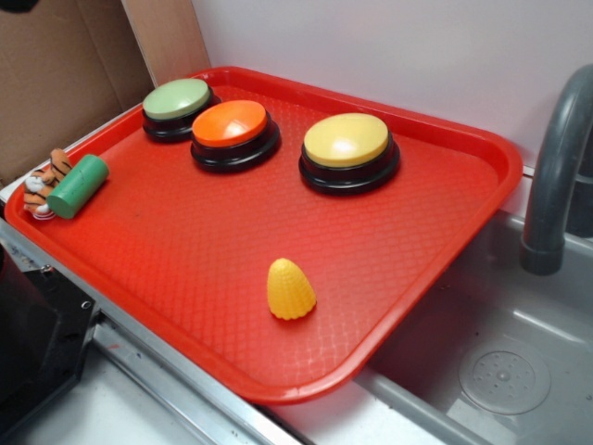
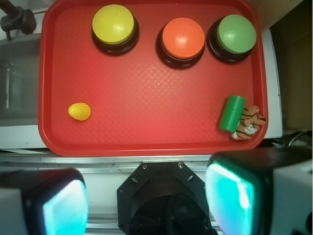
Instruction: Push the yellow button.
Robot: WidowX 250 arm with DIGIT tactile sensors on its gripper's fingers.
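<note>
The yellow button, a domed yellow top on a black base, sits at the far right of the red tray. In the wrist view it lies at the upper left, far ahead of my gripper. The gripper hangs high above the tray's near edge, over the robot's black base. It is open, its two teal-padded fingers wide apart with nothing between them. The exterior view does not show the gripper.
An orange button and a green button stand in a row beside the yellow one. A small yellow corn lies near the tray's front right corner. A green cylinder and toy tiger rest at the tray's edge. A grey faucet and sink lie right.
</note>
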